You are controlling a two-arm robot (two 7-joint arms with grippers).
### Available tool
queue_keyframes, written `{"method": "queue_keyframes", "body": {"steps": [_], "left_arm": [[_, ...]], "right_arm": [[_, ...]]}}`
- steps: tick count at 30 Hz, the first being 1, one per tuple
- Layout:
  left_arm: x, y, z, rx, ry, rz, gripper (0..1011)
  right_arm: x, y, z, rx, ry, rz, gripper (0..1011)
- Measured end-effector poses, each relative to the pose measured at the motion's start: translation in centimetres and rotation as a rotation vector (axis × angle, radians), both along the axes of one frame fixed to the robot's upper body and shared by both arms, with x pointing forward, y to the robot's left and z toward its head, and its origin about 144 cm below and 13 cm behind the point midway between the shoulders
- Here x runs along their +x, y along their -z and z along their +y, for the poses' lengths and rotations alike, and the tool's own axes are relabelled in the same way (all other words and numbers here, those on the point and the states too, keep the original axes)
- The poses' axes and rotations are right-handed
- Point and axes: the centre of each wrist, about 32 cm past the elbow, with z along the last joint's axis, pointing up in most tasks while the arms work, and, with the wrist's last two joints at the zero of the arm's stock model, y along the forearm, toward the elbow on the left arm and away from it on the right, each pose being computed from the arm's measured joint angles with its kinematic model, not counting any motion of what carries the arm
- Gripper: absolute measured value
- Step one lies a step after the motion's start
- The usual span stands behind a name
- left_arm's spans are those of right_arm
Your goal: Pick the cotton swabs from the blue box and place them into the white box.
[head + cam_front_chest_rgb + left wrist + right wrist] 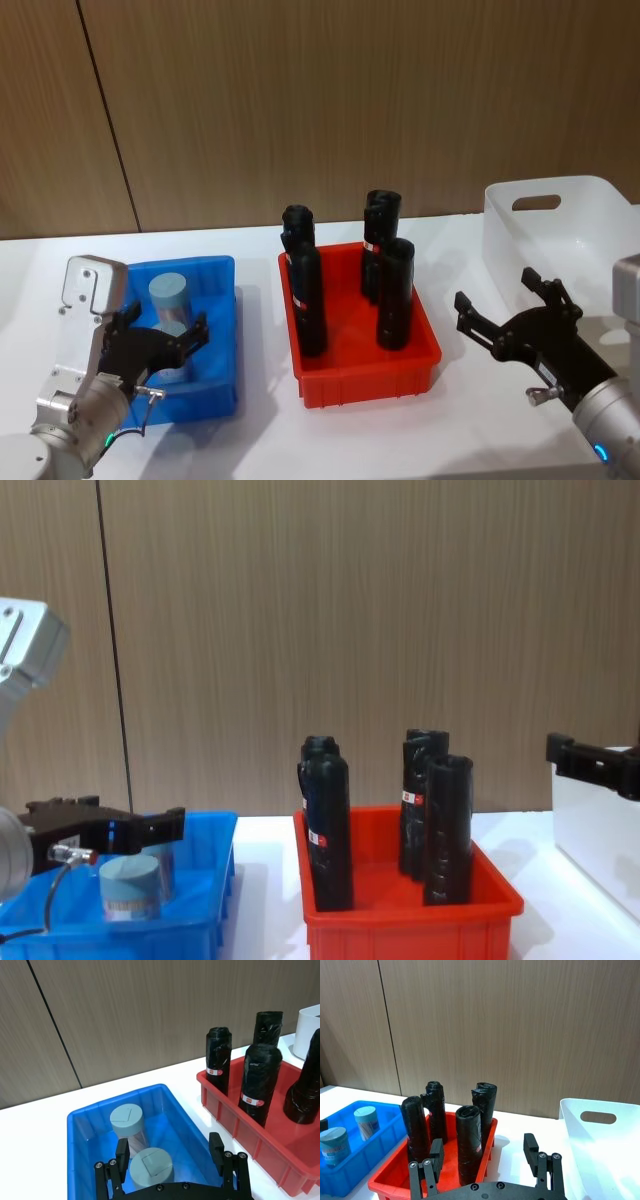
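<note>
Left hand (165,338), fully open and empty, hovers over the near jar of cotton swabs (151,1164) in the blue box (222,300), at left. I judge the pick pending: lower, then close. Right hand (495,290) hangs open beside the white box (575,228).

text: none legible | black cylinders (260,1085): red-white bands, unreadable | cotton swabs (334,1146): label unreadable

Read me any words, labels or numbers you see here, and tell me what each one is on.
No text can be read.
Red-and-white labels on the black cylinders: too small to read.
Bluish label on a swab jar: blurred.
Left gripper over the blue box, right gripper by the white box: no markings seen.
</note>
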Motion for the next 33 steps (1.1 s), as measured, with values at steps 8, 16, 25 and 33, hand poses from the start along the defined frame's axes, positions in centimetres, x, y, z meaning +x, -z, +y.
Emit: {"method": "queue_keyframes", "body": {"steps": [8,16,25,33], "left_arm": [[0.8,0.6,1.0,-0.019,0.004,0.035,1004],[1.4,1.1,1.8,-0.037,0.012,0.062,1004],[1.9,1.6,2.6,-0.052,0.025,0.086,1004],[2.4,1.9,3.0,-0.057,0.032,0.102,1004]], "right_arm": [[0.0,0.0,0.0,0.0,0.0,0.0,1002],[0.0,0.0,0.0,0.0,0.0,0.0,1002],[0.0,0.0,0.0,0.0,0.0,0.0,1002],[0.0,0.0,0.0,0.0,0.0,0.0,1002]]}}
